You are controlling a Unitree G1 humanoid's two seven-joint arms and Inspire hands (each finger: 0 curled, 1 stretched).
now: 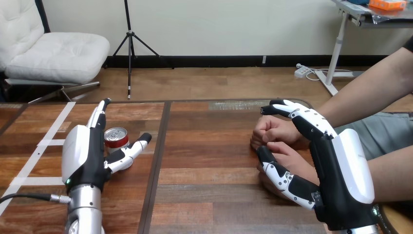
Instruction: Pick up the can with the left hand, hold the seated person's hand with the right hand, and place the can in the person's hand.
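Note:
A silver can with a red band (116, 137) stands upright on the wooden table (209, 161) at the left. My left hand (85, 153) is right beside it, fingers straight and pointing away. Its thumb (130, 152) reaches across the can's near side, and the can sits in the gap between thumb and fingers. At the right, the person's two hands (273, 132) rest together on the table. My right hand (336, 165) hovers above them. Its fingers (304, 117) arch over the wrist and its thumb (282, 178) is in the air above the nearer hand (288, 155).
White tape strips (51, 142) mark the table's left part. A dark seam (158, 161) runs front to back between the can and the person's hands. The person's forearms (370, 87) come in from the right edge.

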